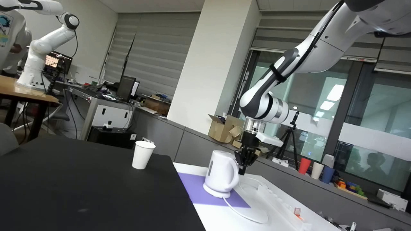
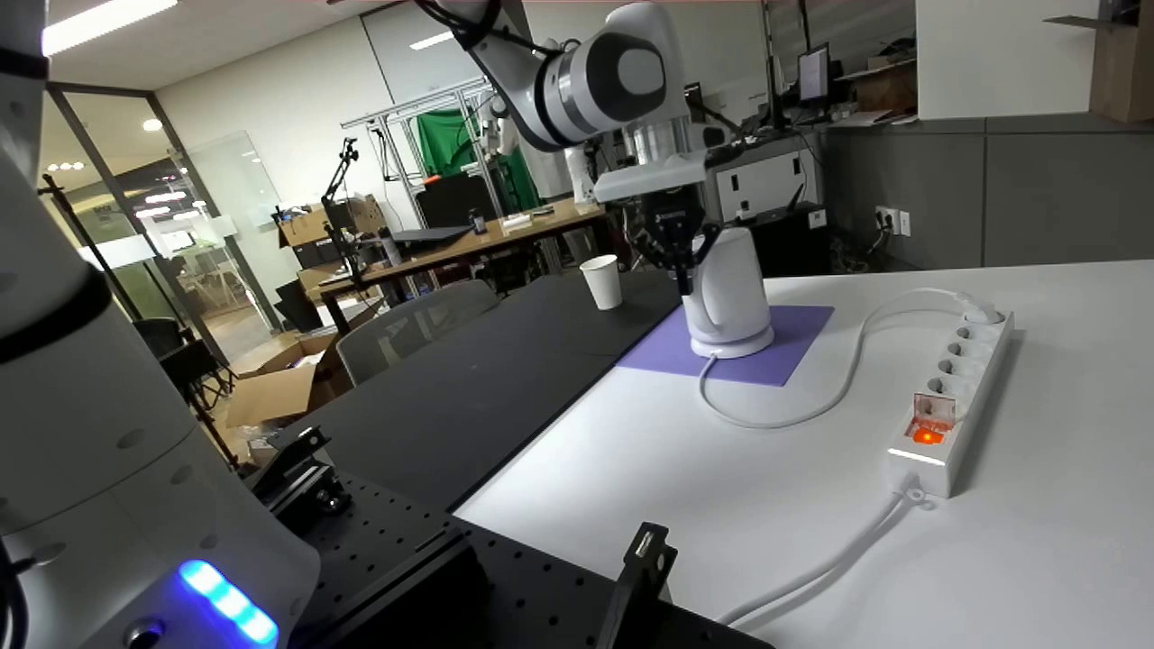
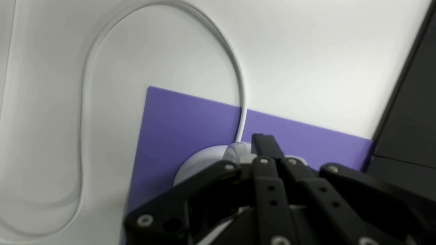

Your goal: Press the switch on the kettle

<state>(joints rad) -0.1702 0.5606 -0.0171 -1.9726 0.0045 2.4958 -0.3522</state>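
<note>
The white plastic jug-shaped electric kettle (image 1: 217, 170) stands upright on its round base on a flat purple sheet (image 2: 798, 338), laid on the smooth white worktop (image 2: 577, 487). In an exterior view its white loop handle (image 1: 236, 179) faces three o'clock. At that side the black two-fingered gripper (image 1: 241, 171) points down, just beside the handle; whether the two touch cannot be told. The gripper's fingers (image 3: 267, 146) are drawn together, and in the wrist view they hide much of the kettle near six o'clock. From the kettle's base a thin white cord (image 3: 242, 95) loops to a long white power strip (image 2: 969, 383) with a glowing orange light (image 2: 928, 436), in an exterior view at four o'clock from the kettle. A white paper cup (image 1: 143, 155) stands on the matte black worktop (image 1: 80, 186), at about nine o'clock from the kettle in both exterior views.
</note>
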